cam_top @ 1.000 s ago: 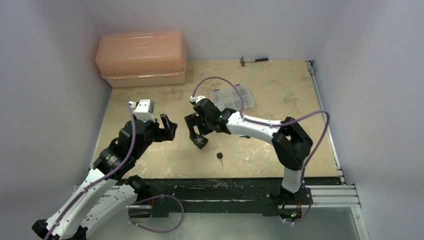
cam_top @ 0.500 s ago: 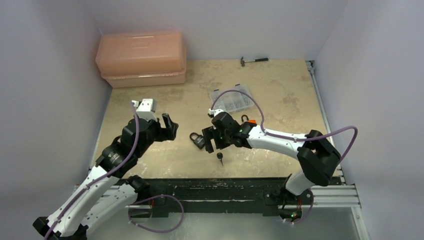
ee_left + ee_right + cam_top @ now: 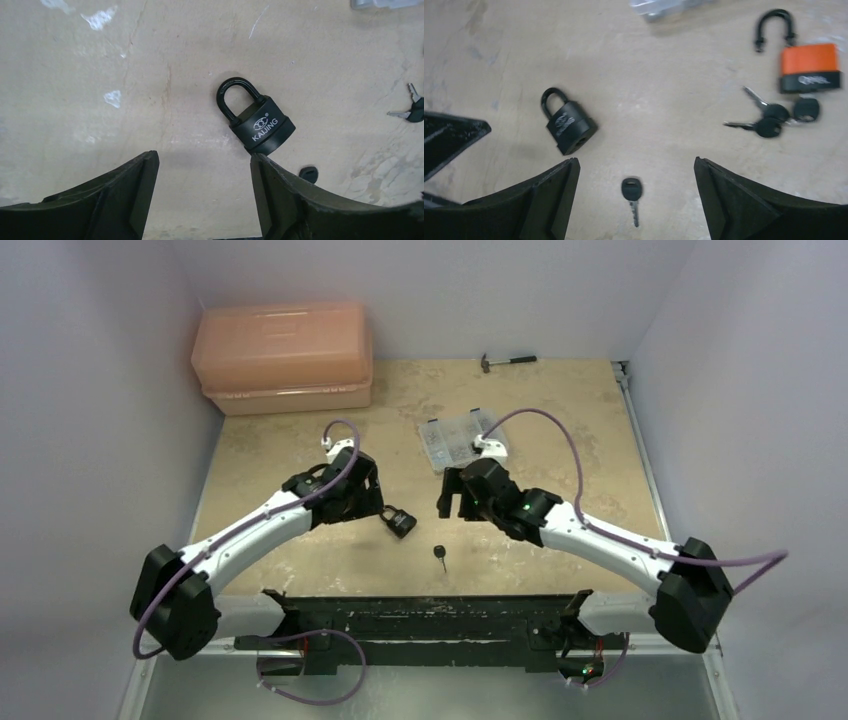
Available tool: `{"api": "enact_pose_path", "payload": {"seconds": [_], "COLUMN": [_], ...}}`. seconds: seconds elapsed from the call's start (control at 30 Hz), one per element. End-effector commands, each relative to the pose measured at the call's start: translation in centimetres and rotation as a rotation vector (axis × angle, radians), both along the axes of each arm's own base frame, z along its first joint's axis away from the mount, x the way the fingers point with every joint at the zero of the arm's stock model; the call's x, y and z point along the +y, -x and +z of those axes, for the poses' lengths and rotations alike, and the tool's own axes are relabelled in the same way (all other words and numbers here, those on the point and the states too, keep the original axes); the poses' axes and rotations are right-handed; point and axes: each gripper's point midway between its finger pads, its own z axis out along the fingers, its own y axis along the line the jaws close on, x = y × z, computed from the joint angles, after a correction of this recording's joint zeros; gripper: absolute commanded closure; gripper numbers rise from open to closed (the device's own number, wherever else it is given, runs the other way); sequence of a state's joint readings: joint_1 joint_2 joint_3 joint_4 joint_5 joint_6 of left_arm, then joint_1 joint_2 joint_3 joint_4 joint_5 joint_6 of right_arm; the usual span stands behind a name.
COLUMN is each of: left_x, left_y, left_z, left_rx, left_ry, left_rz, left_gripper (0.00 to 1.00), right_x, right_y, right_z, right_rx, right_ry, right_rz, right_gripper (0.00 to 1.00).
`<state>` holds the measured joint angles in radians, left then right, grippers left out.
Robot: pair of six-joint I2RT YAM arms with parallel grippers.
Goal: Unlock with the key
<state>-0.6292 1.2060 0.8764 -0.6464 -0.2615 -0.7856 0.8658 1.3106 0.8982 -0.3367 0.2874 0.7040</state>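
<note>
The key (image 3: 631, 192), with a black head and a short blade, lies flat on the table, just below and between my open right gripper's (image 3: 635, 162) fingertips; it also shows in the top view (image 3: 440, 555). A black padlock (image 3: 260, 125) lies flat with its shackle closed, just beyond my open, empty left gripper (image 3: 202, 157), close to its right fingertip. In the top view the padlock (image 3: 399, 521) lies between my left gripper (image 3: 370, 506) and my right gripper (image 3: 450, 502). It also shows in the right wrist view (image 3: 569, 125).
An orange padlock (image 3: 809, 65) with an open shackle and a bunch of keys (image 3: 774, 117) lie to the right. A clear plastic parts box (image 3: 462, 438), a hammer (image 3: 508, 361) and an orange toolbox (image 3: 285, 358) are further back.
My right gripper drew back to the right, leaving the black padlock on the table. My left arm reached out to the right, up to the padlock. The key has not moved.
</note>
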Motion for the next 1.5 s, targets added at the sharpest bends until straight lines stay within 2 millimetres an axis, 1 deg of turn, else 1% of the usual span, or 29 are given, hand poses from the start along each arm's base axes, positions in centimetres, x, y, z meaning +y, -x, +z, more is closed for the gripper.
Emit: {"api": "enact_pose_path", "payload": {"seconds": [0.0, 0.07, 0.1, 0.17, 0.27, 0.33, 0.4, 0.47, 0.6, 0.7, 0.87, 0.9, 0.97, 1.07, 1.13, 1.17, 1.27, 1.33, 1.4, 1.47], "left_x": [-2.8, -3.5, -3.9, -4.7, -6.3, -7.5, -8.5, -8.9, -8.8, -9.2, -9.1, -9.1, -9.3, -10.3, -11.2, -11.2, -12.3, -13.3, -14.1, -14.5], "left_y": [-1.1, -1.2, -1.3, -1.3, -1.5, -1.6, -1.9, -2.3, -2.9, -3.0, -2.3, -2.2, -2.3, -2.4, -2.6, -2.6, -3.1, -3.3, -3.5, -3.9], "left_z": [0.7, -0.4, -1.2, -2.4, -3.8, -4.8, -5.3, -5.7, -6.7, -7.8, -9.6, -9.7, -10.0, -10.2, -9.9, -9.7, -8.1, -6.7, -4.5, -2.3], "left_rx": [0.033, 0.072, 0.096, 0.134, 0.171, 0.201, 0.214, 0.217, 0.222, 0.244, 0.301, 0.303, 0.31, 0.317, 0.305, 0.298, 0.253, 0.214, 0.168, 0.121], "left_ry": [0.132, 0.164, 0.178, 0.188, 0.196, 0.205, 0.217, 0.205, 0.157, 0.136, 0.077, 0.071, 0.066, 0.094, 0.128, 0.134, 0.227, 0.336, 0.453, 0.531], "left_rz": [0.177, 0.233, 0.261, 0.286, 0.293, 0.287, 0.285, 0.291, 0.306, 0.289, 0.276, 0.271, 0.249, 0.191, 0.146, 0.142, 0.11, 0.079, 0.055, 0.036], "left_gripper": [0.27, 0.23, 0.22, 0.2, 0.19, 0.21, 0.21, 0.21, 0.23, 0.3, 0.34, 0.37, 0.47, 0.75, 0.88, 0.92, 1.0, 1.0, 1.0, 1.0], "right_x": [-4.7, -5.6, -6.0, -6.6, -7.3, -7.5, -7.6, -7.5, -7.5, -7.6, -8.0, -8.1, -8.1, -8.1, -8.1, -8.1, -8.3, -8.4, -8.4, -8.4], "right_y": [-0.8, -0.6, -0.6, -0.4, -0.1, 0.0, 0.2, 0.2, 0.4, 0.5, 0.5, 0.5, 0.5, 0.5, 0.5, 0.6, 0.5, 0.5, 0.5, 0.5], "right_z": [0.3, 0.5, 0.8, 0.8, 0.5, 0.3, 0.1, 0.1, 0.2, 0.2, 0.3, 0.4, 0.3, 0.3, 0.3, 0.4, 0.9, 1.5, 2.4, 3.3], "right_rx": [-0.025, -0.032, -0.039, -0.044, -0.05, -0.054, -0.056, -0.058, -0.062, -0.07, -0.082, -0.084, -0.087, -0.088, -0.089, -0.089, -0.099, -0.111, -0.128, -0.147], "right_ry": [-0.048, -0.065, -0.074, -0.073, -0.067, -0.063, -0.067, -0.076, -0.086, -0.084, -0.069, -0.069, -0.071, -0.069, -0.067, -0.066, -0.071, -0.083, -0.104, -0.13], "right_rz": [-0.248, -0.266, -0.274, -0.272, -0.275, -0.272, -0.265, -0.257, -0.247, -0.237, -0.236, -0.235, -0.233, -0.23, -0.227, -0.225, -0.231, -0.236, -0.239, -0.245], "right_gripper": [0.04, 0.01, 0.01, 0.01, 0.01, 0.01, 0.01, 0.01, 0.01, 0.01, 0.01, 0.01, 0.01, 0.01, 0.01, 0.01, 0.01, 0.01, 0.01, 0.02]}}
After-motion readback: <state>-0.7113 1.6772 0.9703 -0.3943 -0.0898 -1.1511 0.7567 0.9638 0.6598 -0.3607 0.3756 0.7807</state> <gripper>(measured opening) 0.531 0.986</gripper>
